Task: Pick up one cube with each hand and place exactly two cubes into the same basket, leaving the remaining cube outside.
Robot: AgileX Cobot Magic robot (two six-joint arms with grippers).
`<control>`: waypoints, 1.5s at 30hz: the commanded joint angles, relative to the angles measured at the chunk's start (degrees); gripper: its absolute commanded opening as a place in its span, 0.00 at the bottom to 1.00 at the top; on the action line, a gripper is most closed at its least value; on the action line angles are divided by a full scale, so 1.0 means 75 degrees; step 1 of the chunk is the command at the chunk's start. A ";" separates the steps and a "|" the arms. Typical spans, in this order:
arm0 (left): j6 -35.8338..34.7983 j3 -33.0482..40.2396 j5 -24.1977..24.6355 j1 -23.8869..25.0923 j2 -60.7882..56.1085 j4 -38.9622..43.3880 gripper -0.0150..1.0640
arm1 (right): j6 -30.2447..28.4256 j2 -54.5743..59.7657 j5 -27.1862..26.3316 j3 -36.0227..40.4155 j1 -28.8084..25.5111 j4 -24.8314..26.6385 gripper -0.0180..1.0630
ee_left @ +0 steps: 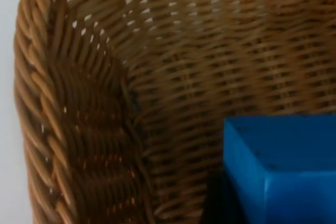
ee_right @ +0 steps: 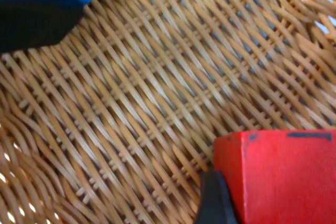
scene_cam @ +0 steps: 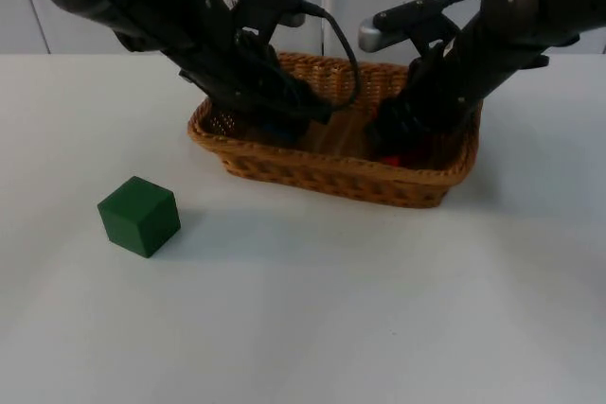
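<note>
- Green cube (scene_cam: 139, 216) sits alone on the white table (scene_cam: 379, 309), well apart from the wicker basket (scene_cam: 322, 177).
- Blue cube (ee_left: 281, 169) is inside the basket, at my left gripper (scene_cam: 284, 125); grip unclear.
- Red cube (ee_right: 281, 177) is in the basket too, touching a fingertip of my right gripper (scene_cam: 393, 144); grip unclear.

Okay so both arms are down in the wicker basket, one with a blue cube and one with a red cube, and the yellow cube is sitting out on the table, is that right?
Nearly. The cube left out on the table is green, not yellow: the top view shows the green cube beside the wicker basket. The rest stands: the left gripper is with the blue cube, the right gripper with the red cube.
</note>
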 commanded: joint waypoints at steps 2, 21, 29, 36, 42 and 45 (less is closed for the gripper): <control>0.0032 -0.0043 -0.0016 -0.0018 0.0053 -0.0121 0.01 | 0.0036 -0.0003 -0.0052 -0.0054 -0.0021 0.0037 0.01; 0.0032 -0.0043 0.0415 -0.0018 0.0044 -0.0258 0.46 | 0.0036 -0.0003 -0.0049 -0.0054 -0.0021 0.0055 0.02; -0.0003 -0.0043 0.0430 -0.0018 0.0016 -0.0290 0.74 | 0.0036 -0.0019 -0.0008 -0.0054 -0.0021 0.0055 0.36; -0.0003 -0.0043 0.0396 -0.0018 -0.0115 -0.0306 0.74 | 0.0036 -0.0033 -0.0043 -0.0054 -0.0021 0.0034 0.62; -0.0003 -0.0043 0.0386 -0.0018 -0.0468 -0.0306 0.74 | 0.0036 -0.0347 -0.0011 -0.0054 -0.0021 -0.0010 0.62; -0.0003 -0.0043 0.0386 -0.0018 -0.0620 -0.0291 0.74 | 0.0036 -0.0629 0.0027 -0.0054 -0.0021 -0.0084 0.62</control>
